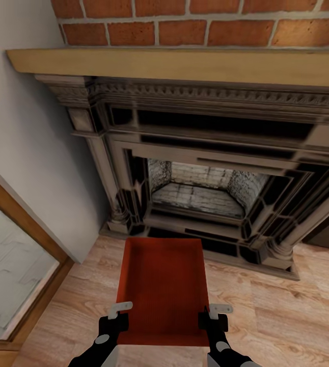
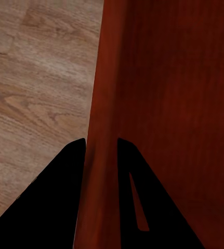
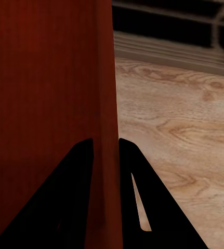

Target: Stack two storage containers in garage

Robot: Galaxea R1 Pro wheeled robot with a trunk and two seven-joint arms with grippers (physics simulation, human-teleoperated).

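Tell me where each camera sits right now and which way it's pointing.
Head view: on the head, looking forward and down at the fireplace, wood floor and container; both grippers, left and right, show.
Left wrist view: along the left gripper, straddling a container wall.
Right wrist view: along the right gripper, straddling the opposite wall.
All three share the container and floor.
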